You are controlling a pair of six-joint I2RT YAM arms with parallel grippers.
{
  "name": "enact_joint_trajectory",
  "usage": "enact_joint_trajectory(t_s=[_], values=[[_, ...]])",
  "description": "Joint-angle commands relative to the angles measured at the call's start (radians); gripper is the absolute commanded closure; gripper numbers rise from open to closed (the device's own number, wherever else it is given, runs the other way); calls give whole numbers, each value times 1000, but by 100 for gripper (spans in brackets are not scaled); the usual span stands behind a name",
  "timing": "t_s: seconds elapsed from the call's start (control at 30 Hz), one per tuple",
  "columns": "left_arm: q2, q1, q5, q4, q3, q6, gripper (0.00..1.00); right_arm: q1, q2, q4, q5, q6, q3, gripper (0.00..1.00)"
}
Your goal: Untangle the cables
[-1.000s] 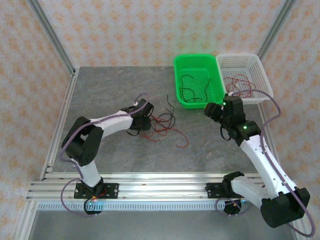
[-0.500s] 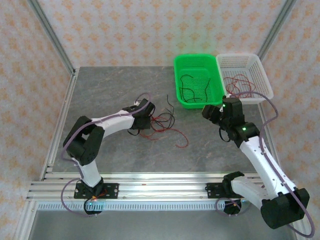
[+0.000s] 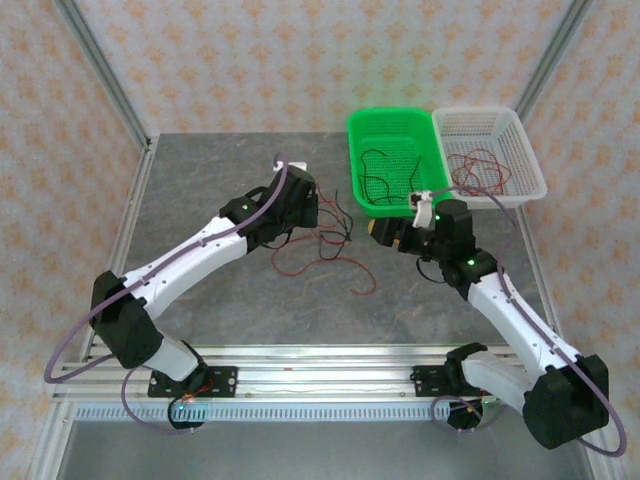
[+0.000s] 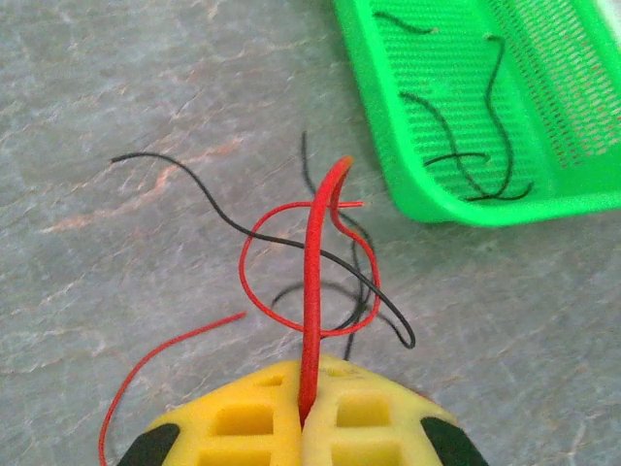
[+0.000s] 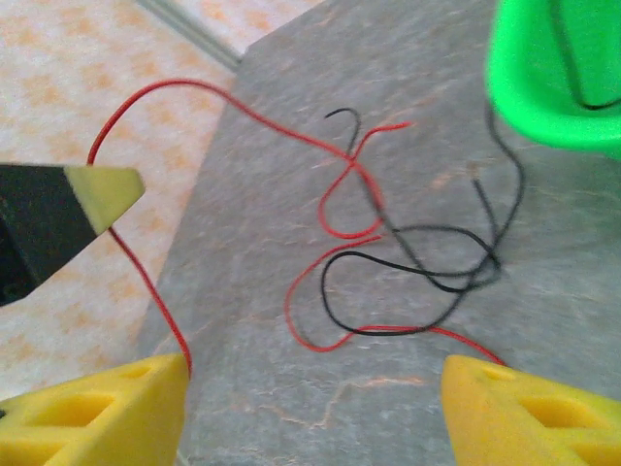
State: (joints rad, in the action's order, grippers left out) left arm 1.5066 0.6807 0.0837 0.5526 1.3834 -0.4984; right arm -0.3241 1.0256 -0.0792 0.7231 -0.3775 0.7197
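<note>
1. Two arms reach out over the grey table in the view from above. The left gripper hangs over the middle of the table, right at the cables. These are thin red and black strands sprawled loosely on the surface, just left of the green basket. Black pieces lie inside that basket and red ones inside the white basket beside it. The right gripper points left, close to the green basket's near corner.
2. From the left wrist, the yellow fingers are pressed together and pinch a red cable. It stands up from the pads and bends over at its top. On the table below, a red loop and a black strand cross each other, with the green basket at the upper right.
3. From the right wrist, the two yellow fingers stand wide apart with nothing held between them. One red strand runs up past the finger at the picture's left towards the other gripper's tip. The tangle lies on the table ahead, near the basket's corner.
</note>
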Motion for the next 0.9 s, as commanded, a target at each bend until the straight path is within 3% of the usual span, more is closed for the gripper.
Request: enact_joint_trajectory(t_s=[0.0,0.3,0.5,0.7,0.87], values=[[-23,20,-20,58,68,14,100,-39,41,150,70,41,14,31],[-58,40,-47,58,128,8,100,-144,285,125,-95,171,167,31],[-96,42,-60,40,118,-6,100,-183,448,213,-182,127,203,34],[-109,43,-82,42,136,-8,100,-203,600,411,-286,-3,217,52],[-127,45,-80,51,160,-4,100,-251,696,458,-380,-67,231,64]])
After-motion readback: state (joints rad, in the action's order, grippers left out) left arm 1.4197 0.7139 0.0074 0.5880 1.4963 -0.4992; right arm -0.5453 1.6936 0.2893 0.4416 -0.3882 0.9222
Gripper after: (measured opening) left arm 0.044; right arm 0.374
